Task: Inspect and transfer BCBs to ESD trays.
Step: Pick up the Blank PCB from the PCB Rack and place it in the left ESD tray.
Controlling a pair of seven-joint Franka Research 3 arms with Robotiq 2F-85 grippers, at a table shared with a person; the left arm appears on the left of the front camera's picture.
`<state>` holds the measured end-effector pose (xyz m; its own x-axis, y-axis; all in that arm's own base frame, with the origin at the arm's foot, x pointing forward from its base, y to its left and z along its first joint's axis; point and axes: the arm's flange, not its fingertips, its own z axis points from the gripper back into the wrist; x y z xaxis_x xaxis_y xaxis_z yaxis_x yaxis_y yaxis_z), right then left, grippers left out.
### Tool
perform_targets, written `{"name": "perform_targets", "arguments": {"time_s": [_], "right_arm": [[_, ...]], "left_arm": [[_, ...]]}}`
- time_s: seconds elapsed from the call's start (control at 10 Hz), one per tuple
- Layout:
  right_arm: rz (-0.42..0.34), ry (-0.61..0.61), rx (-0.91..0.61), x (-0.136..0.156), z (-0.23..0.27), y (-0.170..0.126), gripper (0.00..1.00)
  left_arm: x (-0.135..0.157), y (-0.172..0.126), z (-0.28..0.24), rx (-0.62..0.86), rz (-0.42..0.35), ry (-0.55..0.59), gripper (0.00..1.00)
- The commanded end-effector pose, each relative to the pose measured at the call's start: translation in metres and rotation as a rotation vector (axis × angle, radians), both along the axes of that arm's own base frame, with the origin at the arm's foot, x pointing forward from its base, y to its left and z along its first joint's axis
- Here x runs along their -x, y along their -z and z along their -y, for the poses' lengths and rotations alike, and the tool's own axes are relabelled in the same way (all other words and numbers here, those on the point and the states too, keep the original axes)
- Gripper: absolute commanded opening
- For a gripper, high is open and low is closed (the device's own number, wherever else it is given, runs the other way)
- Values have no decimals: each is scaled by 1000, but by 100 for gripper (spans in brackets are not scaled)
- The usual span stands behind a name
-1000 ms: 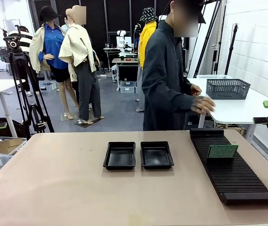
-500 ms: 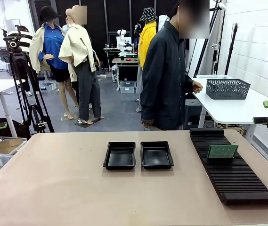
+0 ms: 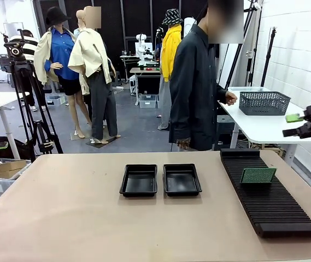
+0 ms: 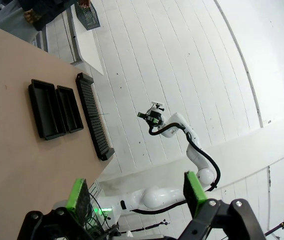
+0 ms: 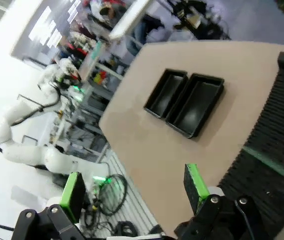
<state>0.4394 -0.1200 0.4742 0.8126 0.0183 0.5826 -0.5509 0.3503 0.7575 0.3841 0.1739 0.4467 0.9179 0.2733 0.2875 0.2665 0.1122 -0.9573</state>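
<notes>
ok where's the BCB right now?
Front view: the BCB stands in the black slotted rack on the table's right side, right of the right ESD tray.

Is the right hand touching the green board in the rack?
Apart. The front view shows the right hand in the air, above and right of the green board standing in the rack.

You've a tan table (image 3: 57, 218) across the lower frame. At centre the left tray (image 3: 139, 180) sits just beside the right tray (image 3: 182, 179); a ribbed rack (image 3: 270, 204) lies lower right.
</notes>
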Motion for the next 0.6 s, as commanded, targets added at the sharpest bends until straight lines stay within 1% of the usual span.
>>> {"name": "perform_targets", "arguments": {"time_s": [0.0,0.1,0.2,0.5], "right_arm": [[40,-119,155,-29,-14,6,100],[53,-172,224,-40,-22,6,100],[63,-259,323,-50,-32,5,100],[150,-443,557,-67,-63,5,100]], "left_arm": [[1,-2,-1,-2,4,-5,100],[1,-2,-1,-2,4,-5,100],[1,-2,-1,-2,4,-5,100],[1,-2,-1,-2,4,-5,100]]}}
